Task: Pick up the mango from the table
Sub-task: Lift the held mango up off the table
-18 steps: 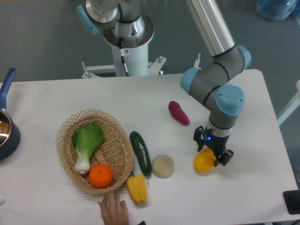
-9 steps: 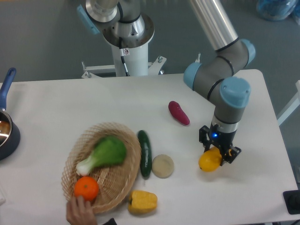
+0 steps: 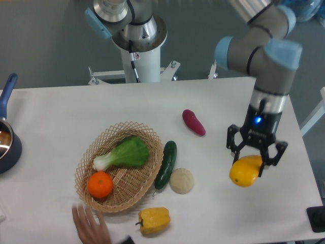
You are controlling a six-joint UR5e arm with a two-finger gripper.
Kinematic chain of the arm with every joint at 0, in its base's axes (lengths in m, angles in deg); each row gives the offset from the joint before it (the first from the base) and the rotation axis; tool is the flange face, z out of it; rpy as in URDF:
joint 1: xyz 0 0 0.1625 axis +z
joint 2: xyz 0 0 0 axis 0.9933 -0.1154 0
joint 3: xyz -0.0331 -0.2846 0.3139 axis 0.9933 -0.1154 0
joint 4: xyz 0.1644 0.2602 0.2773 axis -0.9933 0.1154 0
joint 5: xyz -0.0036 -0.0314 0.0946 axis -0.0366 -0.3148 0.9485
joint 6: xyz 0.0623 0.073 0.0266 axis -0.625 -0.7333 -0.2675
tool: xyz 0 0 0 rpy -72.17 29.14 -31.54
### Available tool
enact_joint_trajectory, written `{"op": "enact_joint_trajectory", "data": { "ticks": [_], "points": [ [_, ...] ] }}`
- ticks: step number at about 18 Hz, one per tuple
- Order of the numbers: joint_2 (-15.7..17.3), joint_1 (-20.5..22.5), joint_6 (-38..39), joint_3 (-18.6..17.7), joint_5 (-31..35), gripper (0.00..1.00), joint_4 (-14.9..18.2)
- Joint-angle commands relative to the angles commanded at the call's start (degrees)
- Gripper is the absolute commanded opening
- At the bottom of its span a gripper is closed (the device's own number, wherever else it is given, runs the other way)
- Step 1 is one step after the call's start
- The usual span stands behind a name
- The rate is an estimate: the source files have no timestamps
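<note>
The gripper (image 3: 255, 158) has its fingers clamped on the mango (image 3: 246, 171), which hangs above the table (image 3: 61, 112); held only near its top, the glossy fruit could slip free.

- This looks like a robotics lab or test bench, not a home kitchen.
- A white table (image 3: 61, 117) with rounded corners stands on a plain grey floor (image 3: 45, 40).
- At 12 o'clock the arm's base (image 3: 137, 46) sits on a white pedestal bolted to a metal frame.
- The goods are laid out like test props: a wicker basket (image 3: 127, 178) of produce at 7 o'clock, loose vegetables near the centre, a blue-handled pot (image 3: 6, 132) at 9 o'clock.
</note>
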Motion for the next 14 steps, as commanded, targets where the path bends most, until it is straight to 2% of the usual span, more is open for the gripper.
{"op": "enact_joint_trajectory", "data": {
  "ticks": [2,6,14],
  "points": [
    [0.5,1.8,3.5,0.3,-2.6,0.29,0.0],
    [1.1,2.3,7.8,1.4,-2.9,0.29,0.0],
    [0.9,2.5,9.8,3.9,-2.9,0.29,0.1]
  ]
}}
